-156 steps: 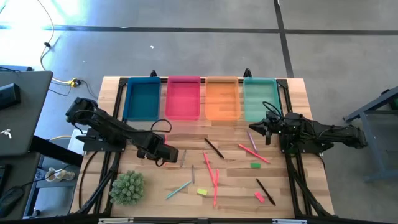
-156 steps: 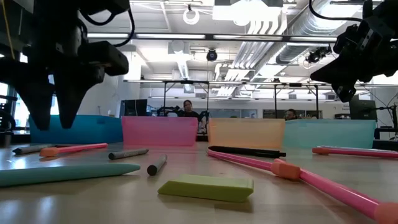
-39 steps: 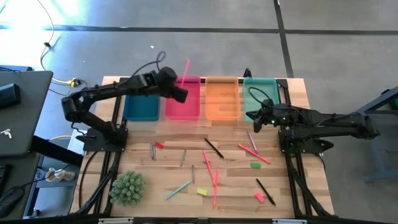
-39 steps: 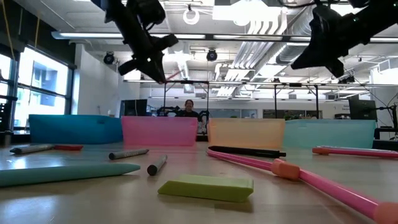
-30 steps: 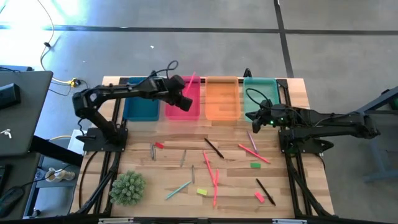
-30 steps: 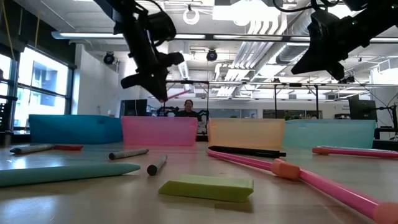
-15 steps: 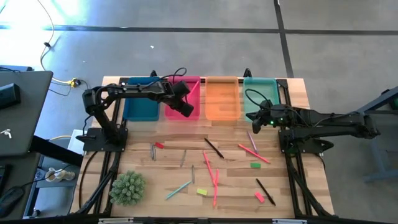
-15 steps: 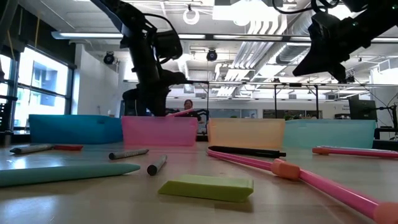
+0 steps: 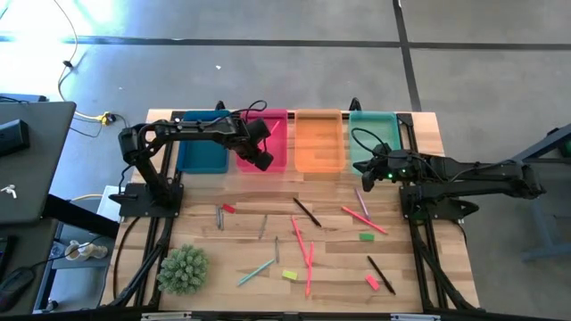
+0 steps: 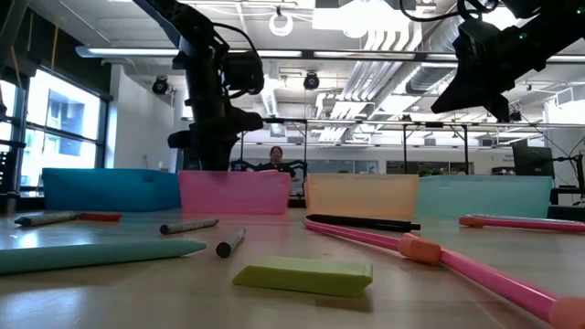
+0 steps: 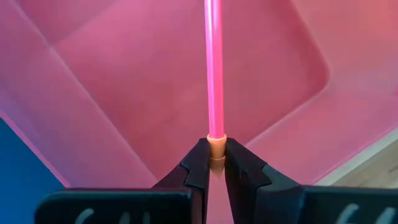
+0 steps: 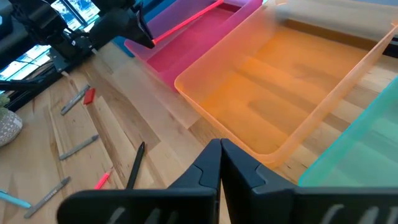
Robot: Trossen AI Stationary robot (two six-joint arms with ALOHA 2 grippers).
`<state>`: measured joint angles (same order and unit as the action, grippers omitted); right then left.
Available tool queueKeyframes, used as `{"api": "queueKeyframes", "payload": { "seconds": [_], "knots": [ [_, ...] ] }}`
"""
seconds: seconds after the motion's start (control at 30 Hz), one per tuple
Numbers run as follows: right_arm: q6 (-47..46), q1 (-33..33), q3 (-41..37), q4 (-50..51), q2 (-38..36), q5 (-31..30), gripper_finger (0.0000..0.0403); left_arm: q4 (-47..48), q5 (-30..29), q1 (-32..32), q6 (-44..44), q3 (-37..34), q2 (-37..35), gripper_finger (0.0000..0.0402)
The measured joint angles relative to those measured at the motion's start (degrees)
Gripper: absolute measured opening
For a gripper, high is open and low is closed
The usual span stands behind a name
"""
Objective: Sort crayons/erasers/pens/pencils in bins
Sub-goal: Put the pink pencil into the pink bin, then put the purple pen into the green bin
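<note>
Jaws of left gripper (image 11: 212,163) pinched on the tan end of a long pink pencil (image 11: 213,68), low over the pink bin (image 11: 112,93), pencil shaft reaching out across the bin's floor. Seen from above, left gripper (image 9: 264,152) over the near half of the pink bin (image 9: 262,116), pencil (image 9: 276,128) slanting up toward the far edge. Right gripper (image 12: 219,155) pressed together on nothing, hanging above the table near the front corner of the orange bin (image 12: 292,81), between it and the teal bin (image 9: 372,141); in the overhead view, right gripper (image 9: 364,171) at the teal bin's near edge. Blue bin (image 9: 204,143) far left in the row. Still loose on the wooden table (image 9: 428,143): pink pencils (image 9: 363,219), dark pens (image 9: 306,211), grey crayons (image 9: 262,226), erasers (image 9: 366,236) in red, green and yellow. Potted plant (image 9: 183,268) at the near left corner.
</note>
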<state>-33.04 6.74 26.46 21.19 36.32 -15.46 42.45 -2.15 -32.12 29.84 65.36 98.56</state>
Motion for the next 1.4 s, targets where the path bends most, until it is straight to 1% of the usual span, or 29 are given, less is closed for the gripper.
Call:
{"api": "queueKeyframes", "payload": {
  "seconds": [0.1, 0.23, 0.33, 0.57, 0.77, 0.83, 0.93, 1.03, 1.13, 1.23, 1.4],
  "knots": [
    [0.0, 0.0, 0.0, 0.0, 0.0, 0.0, 0.0, 0.0, 0.9, 0.0, 0.0, 0.0, 0.0, 0.0023],
    [-0.2, 0.0, 0.0, 0.0, 0.0, 2.0, 0.0, -0.2, 3.1, -0.1, 0.0, 0.0, 0.0, 0.0024],
    [-0.2, 0.0, 0.0, 0.0, 0.0, 3.5, 0.0, -0.3, 2.8, -0.1, 0.0, 0.0, 0.0, 0.003],
    [-1.8, -0.1, 0.0, 0.0, 0.0, 6.4, 0.0, -0.3, 2.6, -0.1, -2.9, 0.0, 0.0, 0.0072],
    [-3.1, -0.1, 0.0, 0.0, 0.0, 10.2, 0.0, -0.3, 1.6, -0.3, -3.1, 0.0, 0.0, 0.0111],
    [-3.7, -0.5, 0.0, -0.1, 0.0, 10.6, 0.0, -0.3, 3.4, -0.8, -3.1, 0.0, 0.0, 0.0119],
    [-4.5, -1.8, 0.0, -1.0, 0.0, 10.8, 0.0, -0.3, 7.9, -2.0, -3.1, 0.0, -0.3, 0.0125],
    [-4.7, -3.4, 0.0, -2.8, 0.0, 11.3, 0.0, -0.3, 10.7, -3.2, -4.9, 0.0, -1.3, 0.0126],
    [-4.7, -4.9, 1.1, -2.5, 0.1, 11.3, 0.0, -0.3, 10.6, -4.1, -6.2, 0.0, -3.4, 0.0126],
    [-4.5, -6.1, 3.8, -2.1, 0.5, 10.9, 0.0, -0.2, 10.6, -4.7, -6.7, 0.6, -6.1, 0.0126],
    [-4.1, -7.2, 9.8, 4.1, 2.4, 8.8, 0.0, -0.3, 10.5, -5.0, -7.6, 2.9, -11.1, 0.0126]
  ]
}}
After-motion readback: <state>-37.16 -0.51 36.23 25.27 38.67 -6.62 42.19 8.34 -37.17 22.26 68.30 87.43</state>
